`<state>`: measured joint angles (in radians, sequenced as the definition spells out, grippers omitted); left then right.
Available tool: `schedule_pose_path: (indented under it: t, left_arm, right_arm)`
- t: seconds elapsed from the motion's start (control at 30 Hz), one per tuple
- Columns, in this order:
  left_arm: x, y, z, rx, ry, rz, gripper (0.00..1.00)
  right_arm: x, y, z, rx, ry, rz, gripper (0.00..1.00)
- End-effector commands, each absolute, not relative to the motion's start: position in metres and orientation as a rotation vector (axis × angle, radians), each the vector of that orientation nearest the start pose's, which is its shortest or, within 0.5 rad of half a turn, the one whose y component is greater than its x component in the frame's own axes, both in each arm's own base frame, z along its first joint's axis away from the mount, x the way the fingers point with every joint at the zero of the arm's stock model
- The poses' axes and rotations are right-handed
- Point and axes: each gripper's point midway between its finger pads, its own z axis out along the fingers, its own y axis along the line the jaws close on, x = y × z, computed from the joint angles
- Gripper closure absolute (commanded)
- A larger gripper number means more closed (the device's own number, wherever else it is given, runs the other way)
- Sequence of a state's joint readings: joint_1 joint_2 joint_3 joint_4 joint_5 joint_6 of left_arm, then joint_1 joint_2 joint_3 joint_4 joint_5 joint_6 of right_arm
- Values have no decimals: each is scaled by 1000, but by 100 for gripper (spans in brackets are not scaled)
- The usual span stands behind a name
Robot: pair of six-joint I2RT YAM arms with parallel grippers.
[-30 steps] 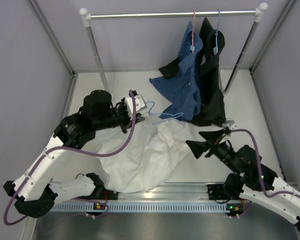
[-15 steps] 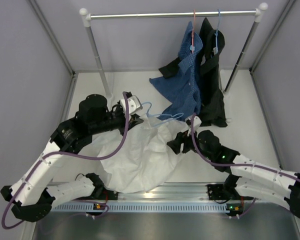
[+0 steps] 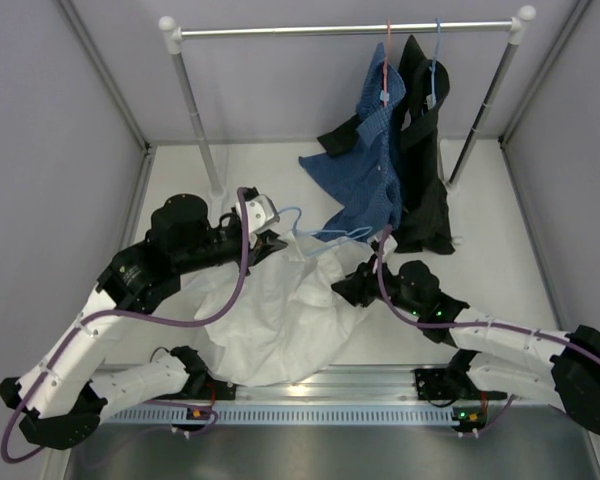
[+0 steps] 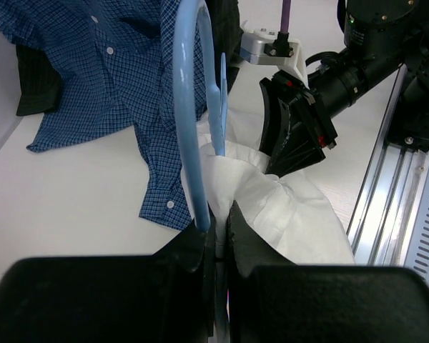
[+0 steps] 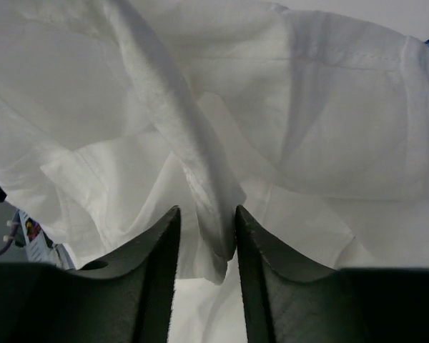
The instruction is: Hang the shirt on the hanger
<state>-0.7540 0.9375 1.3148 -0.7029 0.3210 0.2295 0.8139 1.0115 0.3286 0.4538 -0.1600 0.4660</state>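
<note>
The white shirt (image 3: 280, 310) lies crumpled on the table between the two arms. The light-blue wire hanger (image 3: 310, 230) sticks out at its top edge, partly inside the cloth. My left gripper (image 3: 270, 240) is shut on the hanger; in the left wrist view the wire (image 4: 189, 107) rises from between the closed jaws of that gripper (image 4: 220, 214), with the shirt (image 4: 286, 207) bunched just beyond. My right gripper (image 3: 345, 285) is at the shirt's right edge. In the right wrist view a hanging fold of shirt (image 5: 214, 214) sits between the jaws of this gripper (image 5: 206, 221), which stand narrowly apart, with a gap on the left.
A clothes rail (image 3: 350, 30) crosses the back on two slanted posts. From it hang a blue checked shirt (image 3: 365, 170) and a black garment (image 3: 420, 180), both draping onto the table just behind the hanger. A metal track (image 3: 330, 385) runs along the near edge.
My right arm has swung left and forward to the shirt's edge, and its jaws have narrowed around a fold. The left arm, still holding the hanger, has shifted slightly left.
</note>
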Motion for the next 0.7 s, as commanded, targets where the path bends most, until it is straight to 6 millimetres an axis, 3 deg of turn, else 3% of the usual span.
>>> schedule_pose_path:
  t: [0.0,0.1,0.13,0.17,0.27,0.5,0.57,0.63,0.67]
  left_arm:
    - [181,-233,386,1037,1487,-670,100]
    - [186,-232,386,1014,1504,-653,100]
    - [186,-231,387,1009,1505,-651,100]
    - [187,-230,387,1002,1507,-644,100]
    - [184,-229,386,1018,1493,-642,100]
    - [165,-224,377,1057,1462,-685,100]
    - [163,-222,376,1058,1452,-688,100]
    - [158,-221,372,1063,1436,-698,100]
    - [157,-220,371,1071,1427,-694,100]
  right_arm:
    - [191,288,169,-466,1726,1170,71]
    - [193,277,163,-423,1744,1124,75]
    - [194,274,161,-409,1750,1103,93]
    - [201,263,157,-355,1774,1037,100]
    - [213,240,150,-283,1826,902,100]
    - [244,193,183,-137,1886,715,100]
    - [250,188,197,-138,1902,700,100]
    - [257,177,194,-115,1957,653,100]
    - [257,180,207,-142,1945,676,100]
